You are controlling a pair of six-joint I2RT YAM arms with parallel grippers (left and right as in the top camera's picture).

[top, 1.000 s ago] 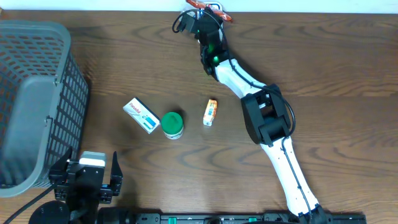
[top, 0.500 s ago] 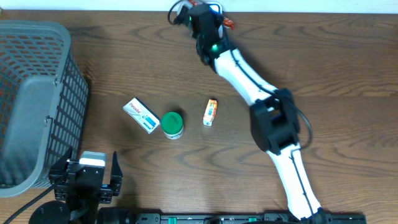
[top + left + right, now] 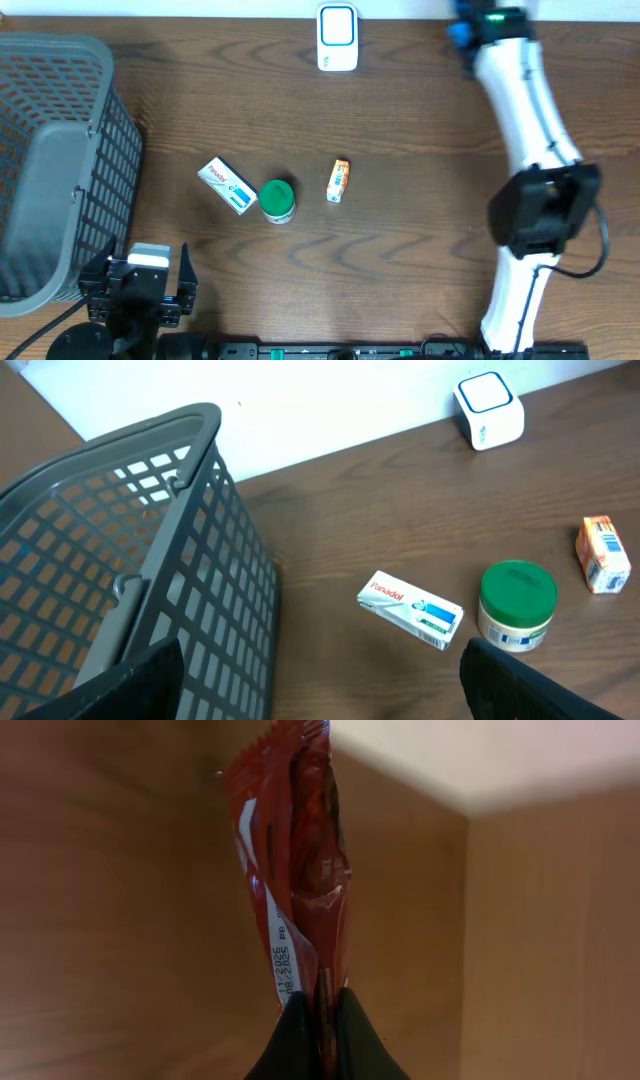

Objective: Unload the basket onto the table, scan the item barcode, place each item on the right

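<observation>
– Right arm [image 3: 520, 90] swung off to the far right corner; the white square scanner box [image 3: 337, 38] shows now.
– Where's the item?
– Red crinkly foil packet [image 3: 295, 870] is pinched tight in my right gripper [image 3: 318, 998], at the far edge of the brown wooden table [image 3: 420, 130].
– Left side?
– My left gripper [image 3: 145, 270] sits high, jaws wide apart, beside the grey plastic basket [image 3: 115, 140]. Bare wood lies between arm and scanner.

Overhead, the right gripper [image 3: 320, 1018] lay beyond the edge at 1 o'clock. The red packet [image 3: 298, 870] was cropped at 12 o'clock; its blurred print was possibly a date.
</observation>
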